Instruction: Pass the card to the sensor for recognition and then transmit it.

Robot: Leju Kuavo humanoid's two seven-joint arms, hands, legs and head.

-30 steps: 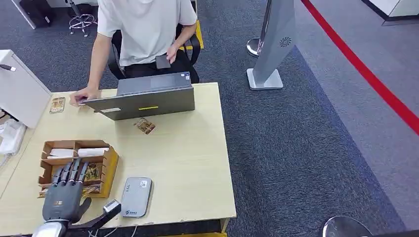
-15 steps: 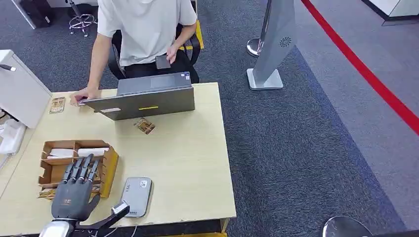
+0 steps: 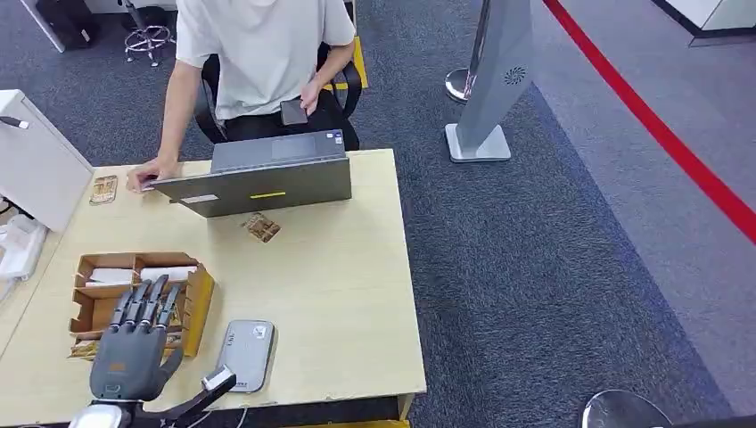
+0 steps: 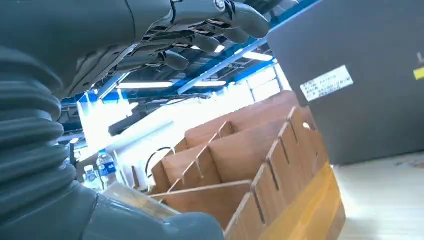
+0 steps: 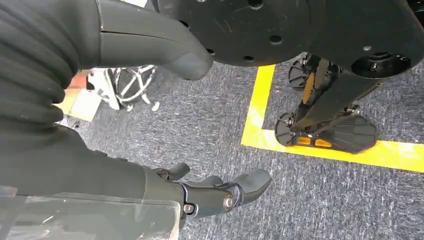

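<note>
My left hand hovers open over the near compartments of a cardboard card box at the table's front left, fingers spread and holding nothing. In the left wrist view the fingers hang above the box dividers without touching them. White cards lie in the box's far compartments. The grey card sensor lies flat just right of the box. A patterned card lies loose in front of the laptop. My right hand hangs beside the body over carpet, with its fingers loose and nothing in them.
A person sits at the far side behind an open grey laptop, one hand resting by another card. A white device stands at the table's left edge. A grey stand rises on the carpet to the right.
My left hand has shifted a little to the right over the card box and is still moving. It remains open.
</note>
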